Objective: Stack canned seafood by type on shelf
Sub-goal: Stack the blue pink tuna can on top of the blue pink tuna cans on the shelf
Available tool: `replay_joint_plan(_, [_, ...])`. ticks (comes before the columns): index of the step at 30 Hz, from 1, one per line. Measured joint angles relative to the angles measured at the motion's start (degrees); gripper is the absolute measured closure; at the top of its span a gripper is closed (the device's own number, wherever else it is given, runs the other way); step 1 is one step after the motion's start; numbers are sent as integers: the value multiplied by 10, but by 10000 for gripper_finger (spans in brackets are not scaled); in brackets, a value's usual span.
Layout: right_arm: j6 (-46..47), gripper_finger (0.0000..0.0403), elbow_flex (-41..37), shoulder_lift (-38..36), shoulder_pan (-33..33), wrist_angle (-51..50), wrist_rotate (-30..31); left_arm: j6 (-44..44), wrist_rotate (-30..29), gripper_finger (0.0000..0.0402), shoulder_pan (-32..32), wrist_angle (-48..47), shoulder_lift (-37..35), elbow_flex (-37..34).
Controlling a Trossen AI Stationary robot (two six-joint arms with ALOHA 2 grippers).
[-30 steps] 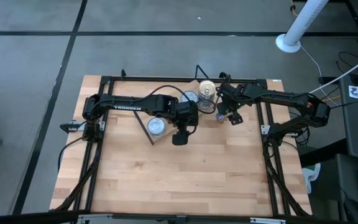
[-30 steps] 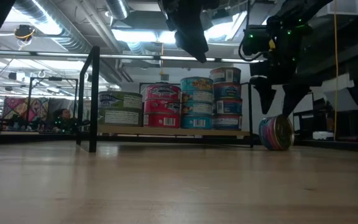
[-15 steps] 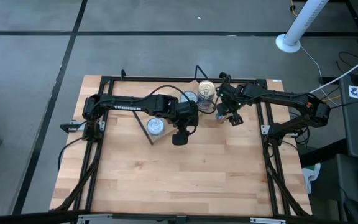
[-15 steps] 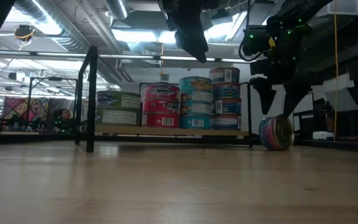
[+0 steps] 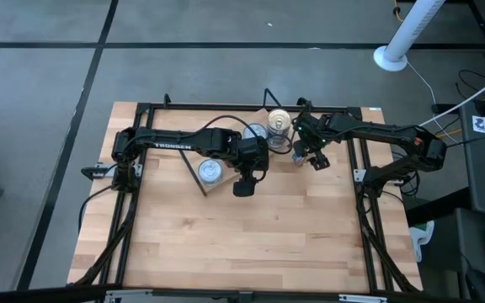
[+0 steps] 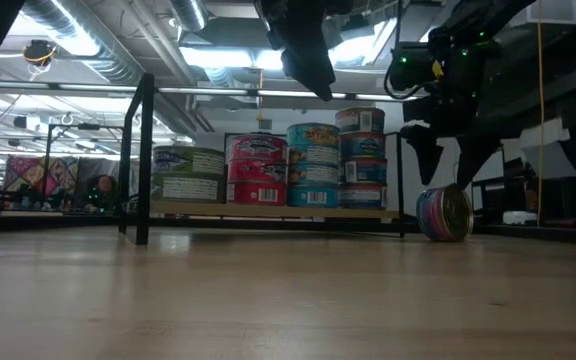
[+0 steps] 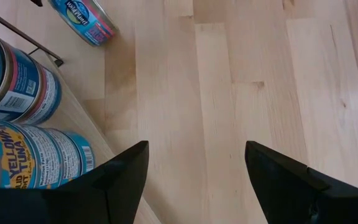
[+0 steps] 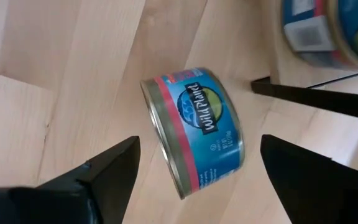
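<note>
Wooden tabletop (image 5: pixel 251 236), tins stacked on shelf (image 6: pixel 268 211); right gripper (image 8: pixel 191 168) wide open, empty, over stray tin (image 8: pixel 194 127) lying on edge beside it – liable to roll if nudged

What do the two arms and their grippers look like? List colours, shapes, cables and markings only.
Both arms are dark, slim and jointed. The left arm carries white lettering along its long link and a black cable looping over it. The left gripper and right gripper each have two flat, matte black fingers. Green lights glow on the right arm.
</note>
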Motion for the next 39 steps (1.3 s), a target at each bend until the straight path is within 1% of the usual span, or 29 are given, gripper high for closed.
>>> replay_joint_plan(8, [-4,71,0,36,0,1,7,-4,0,139,-4,0,0,0])
replay_joint_plan(16, [-8,74,0,47,0,-7,6,-1,0,139,-11,0,0,0])
replay_joint_plan(20, [-9,98,0,47,1,-21,5,0,0,139,-11,0,0,0])
replay_joint_plan(26, [-2,165,0,47,1,-24,0,0,0,139,-11,0,0,0])
replay_joint_plan(30, [35,209,0,47,1,-24,0,0,0,139,-12,0,0,0])
replay_joint_plan(32, [58,223,1,47,1,-24,0,0,0,139,-12,0,0,0])
replay_joint_plan(35, [98,223,1,47,1,-24,-1,-1,0,139,-11,0,0,0])
replay_joint_plan(39, [151,197,0,47,0,-25,-19,-3,0,139,-11,4,0,0])
